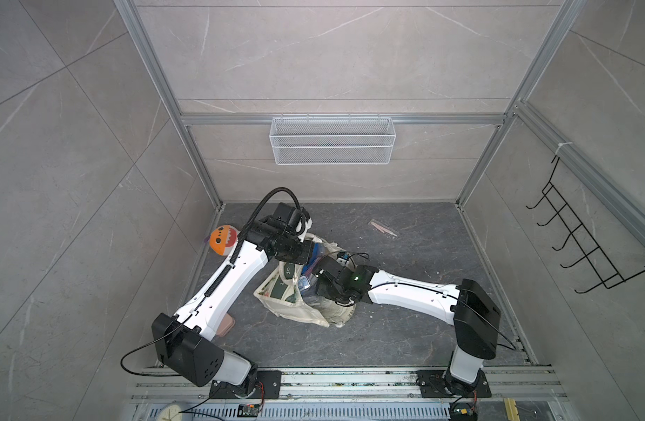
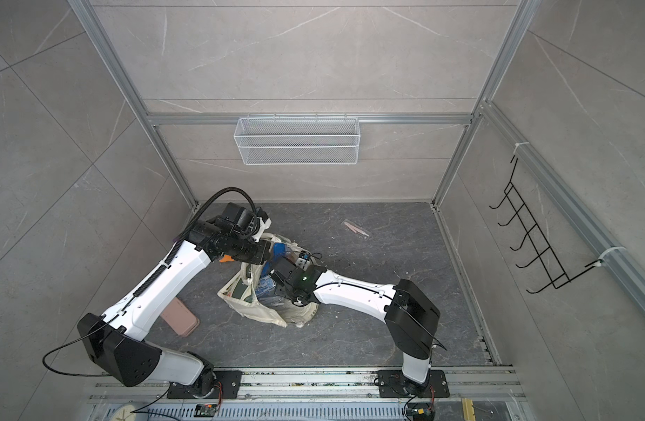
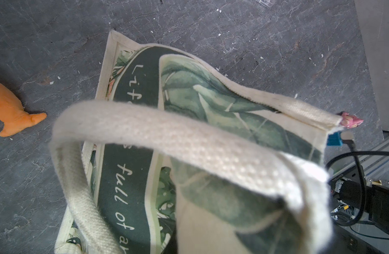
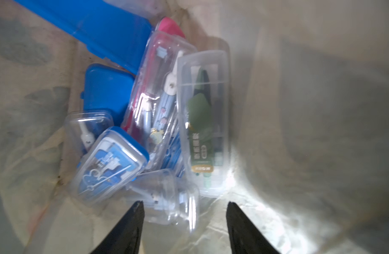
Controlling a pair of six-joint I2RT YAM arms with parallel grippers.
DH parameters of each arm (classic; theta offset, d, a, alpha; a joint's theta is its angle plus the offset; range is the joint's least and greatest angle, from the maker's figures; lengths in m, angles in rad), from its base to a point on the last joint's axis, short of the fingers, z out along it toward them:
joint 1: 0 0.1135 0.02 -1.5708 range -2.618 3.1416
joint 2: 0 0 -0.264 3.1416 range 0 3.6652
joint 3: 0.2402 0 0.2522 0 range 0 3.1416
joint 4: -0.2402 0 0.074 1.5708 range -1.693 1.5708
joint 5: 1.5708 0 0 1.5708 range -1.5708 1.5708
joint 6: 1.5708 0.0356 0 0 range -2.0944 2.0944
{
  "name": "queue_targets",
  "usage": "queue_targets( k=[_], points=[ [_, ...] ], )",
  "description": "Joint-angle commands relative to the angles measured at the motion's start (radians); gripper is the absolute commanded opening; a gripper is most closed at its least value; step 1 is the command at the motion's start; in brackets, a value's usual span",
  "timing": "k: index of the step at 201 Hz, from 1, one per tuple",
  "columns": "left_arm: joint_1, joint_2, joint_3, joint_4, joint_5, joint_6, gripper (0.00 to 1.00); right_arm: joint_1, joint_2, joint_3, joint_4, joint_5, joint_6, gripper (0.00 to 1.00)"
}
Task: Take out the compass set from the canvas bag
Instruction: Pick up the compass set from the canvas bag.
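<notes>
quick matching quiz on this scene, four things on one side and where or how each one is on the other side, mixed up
Things:
1 right gripper
2 orange plush toy
3 white mesh basket
4 pink case

Places or states:
a hung on the back wall
b lying flat beside the left arm
c open, inside the canvas bag
d close to the left wall

Pairs: 1-c, 2-d, 3-a, 4-b

Even, diffuse light is filling both top views, their edges bowing. Inside the canvas bag (image 4: 321, 110), the right wrist view is smearing, glare whitening the cloth.
</notes>
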Motion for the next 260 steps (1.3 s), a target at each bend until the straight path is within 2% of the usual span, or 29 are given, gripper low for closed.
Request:
queue_targets(
  k=[1, 102, 160, 260],
  points=[
    [0.001, -0.052, 0.007, 0.038, 0.058, 0.018, 0.0, -0.02, 0.036, 0.008, -0.042, 0.049, -0.049, 0.64],
    [0.002, -0.053, 0.009, 0.028, 0.065, 0.025, 0.0, -0.049, 0.175, 0.097, -0.052, 0.041, -0.076, 0.67],
    [0.003, -0.056, 0.007, 0.022, 0.068, 0.023, 0.0, -0.065, 0.255, 0.14, -0.018, 0.01, -0.108, 0.65],
    [0.003, -0.057, 0.004, 0.019, 0.068, 0.02, 0.0, -0.067, 0.241, 0.189, 0.036, -0.047, -0.27, 0.39]
  ],
)
